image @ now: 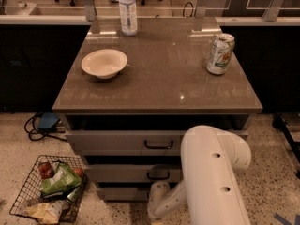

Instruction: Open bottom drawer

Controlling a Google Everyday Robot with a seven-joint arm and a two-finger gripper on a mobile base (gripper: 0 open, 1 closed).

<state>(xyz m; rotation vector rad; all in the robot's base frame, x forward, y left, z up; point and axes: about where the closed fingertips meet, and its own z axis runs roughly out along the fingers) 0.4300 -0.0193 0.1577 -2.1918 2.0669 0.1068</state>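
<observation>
White robot arm folds down in front of grey-brown three-drawer cabinet, elbow high, forearm dropping to cabinet's foot, prob. to get at handle level. Light-grey flat-front bottom drawer is lowest in cabinet, looks shut. Gripper is just before it at cabinet's base; open/closed can't tell.
</observation>
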